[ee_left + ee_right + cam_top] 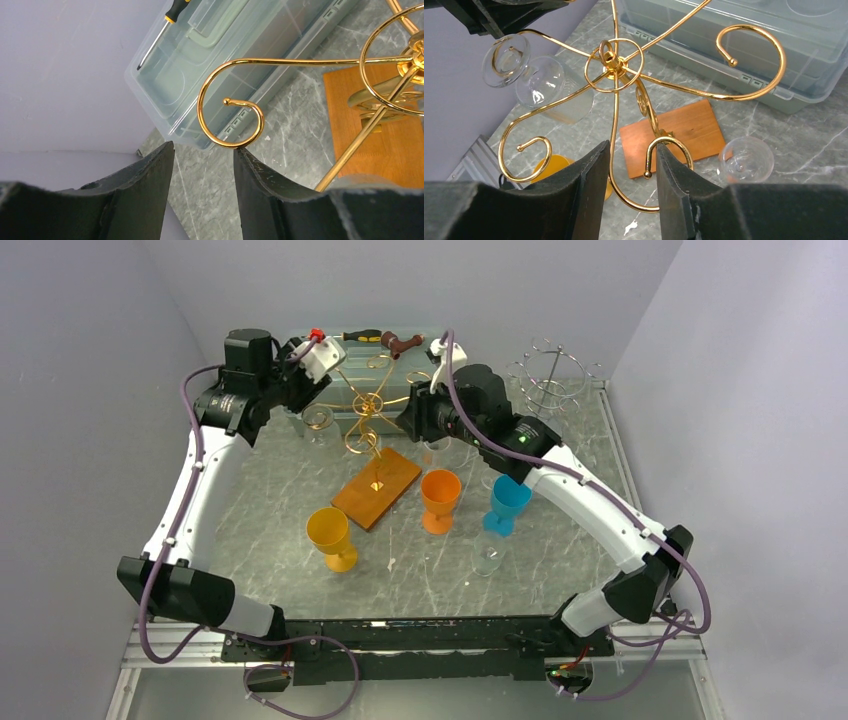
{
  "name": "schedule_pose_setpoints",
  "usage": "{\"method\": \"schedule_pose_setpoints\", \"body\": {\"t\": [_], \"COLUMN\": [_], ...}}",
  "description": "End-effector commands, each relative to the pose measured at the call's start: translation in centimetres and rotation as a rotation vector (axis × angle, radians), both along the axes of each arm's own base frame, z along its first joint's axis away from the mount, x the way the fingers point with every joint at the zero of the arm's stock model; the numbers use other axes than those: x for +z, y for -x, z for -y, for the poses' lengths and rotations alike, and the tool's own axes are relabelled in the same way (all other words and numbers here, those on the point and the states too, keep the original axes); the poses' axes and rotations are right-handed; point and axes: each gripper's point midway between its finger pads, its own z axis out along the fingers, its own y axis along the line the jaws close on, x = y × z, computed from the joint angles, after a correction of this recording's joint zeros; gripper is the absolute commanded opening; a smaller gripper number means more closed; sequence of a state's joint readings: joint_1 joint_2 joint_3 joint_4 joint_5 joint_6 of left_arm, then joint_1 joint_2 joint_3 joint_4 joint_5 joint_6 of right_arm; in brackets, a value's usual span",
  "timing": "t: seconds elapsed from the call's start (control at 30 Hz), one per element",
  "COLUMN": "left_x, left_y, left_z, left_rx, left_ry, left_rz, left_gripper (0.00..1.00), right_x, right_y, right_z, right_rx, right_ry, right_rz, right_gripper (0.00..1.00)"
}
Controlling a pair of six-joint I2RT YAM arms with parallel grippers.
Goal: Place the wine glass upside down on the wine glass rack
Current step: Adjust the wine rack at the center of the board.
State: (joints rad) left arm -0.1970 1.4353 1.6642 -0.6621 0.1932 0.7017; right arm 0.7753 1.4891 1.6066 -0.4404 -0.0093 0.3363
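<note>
The gold wine glass rack [368, 405] stands on a wooden base [377, 487] at the table's middle. A clear wine glass [541, 87] hangs upside down from one of the rack's left curls, its foot [505, 52] resting on the wire. My left gripper [308, 392] hovers just above that foot, open and empty; in the left wrist view the left gripper [203, 147] faces another bare curl [232, 122]. My right gripper [632, 145] is open over the rack's near hook [659, 150], gripping nothing. A second clear glass [745, 159] stands upright beside the base.
An orange cup [440, 500], a yellow cup [332, 537], a blue cup [507, 505] and another clear glass [488, 558] stand in front of the rack. A clear plastic box [220, 55] with tools lies at the back. A silver wire rack [550, 375] stands back right.
</note>
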Motion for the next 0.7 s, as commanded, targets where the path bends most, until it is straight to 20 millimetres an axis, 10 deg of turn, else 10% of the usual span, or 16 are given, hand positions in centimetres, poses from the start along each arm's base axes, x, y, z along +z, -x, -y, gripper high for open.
{"method": "schedule_pose_setpoints", "body": {"t": [0.0,0.67], "left_x": [4.7,8.6], "left_y": [-1.0,1.5], "left_z": [0.5,1.2], "left_rx": [-0.037,-0.084], "left_ry": [0.016,0.066], "left_rz": [0.168,0.221], "left_gripper": [0.53,0.75], "right_x": [-3.8,-1.2], "right_y": [2.3,2.4], "right_z": [-3.3,-1.8], "right_rx": [0.125,0.100], "right_ry": [0.025,0.021], "right_rz": [-0.147,-0.097], "right_gripper": [0.41,0.61]}}
